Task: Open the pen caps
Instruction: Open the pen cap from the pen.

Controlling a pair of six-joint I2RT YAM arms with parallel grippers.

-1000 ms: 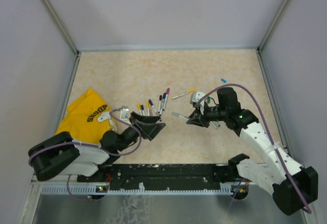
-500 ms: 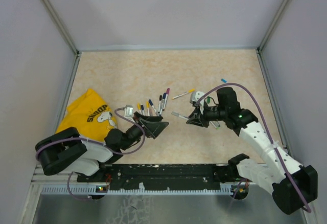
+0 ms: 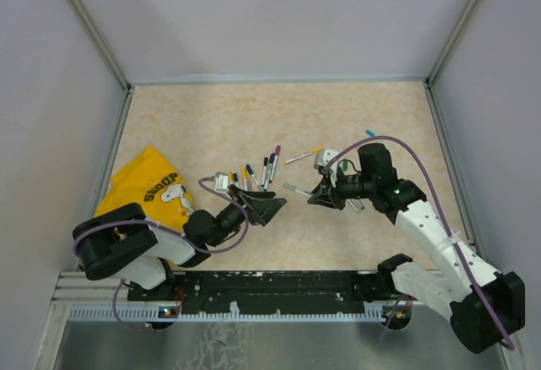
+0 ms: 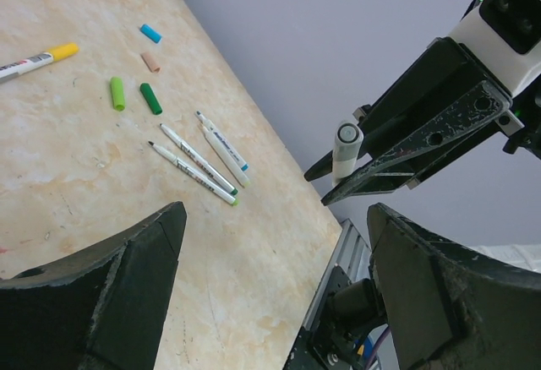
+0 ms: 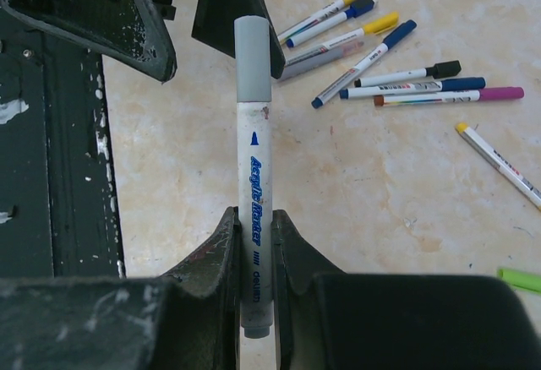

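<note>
Since a second ago the left arm has swung rightward, bringing the left gripper (image 3: 269, 209) away from the yellow cloth (image 3: 144, 186) and closer to the right gripper (image 3: 317, 197), which has hardly stirred. Its jaws stand spread wide with nothing between them; in the left wrist view the target sits off to the upper right, not centred between them.

That target is the pen (image 5: 254, 167) clamped by its barrel in the right gripper's closed fingers, lifted off the table (image 3: 254, 116) and pointing at the left arm. Its grey cap (image 5: 252, 57) is on and juts well clear of the fingers.

I judge the step in hand to be the approach for a two-handed pull: this pen is presented but not yet uncapped. Next, the left jaws need to slide over the cap alone, not the white barrel, close, then draw back along the pen's line while the right grip holds firm.

Several capped pens (image 3: 258, 171) lie fanned just beyond the left gripper, so a backward pull should stay raised above them. Uncapped pens (image 4: 199, 167) and loose caps (image 4: 150, 98) sit under and behind the right gripper. The black rail (image 3: 270, 285) at the near edge lies close below both arms; more open room lies toward the far wall
</note>
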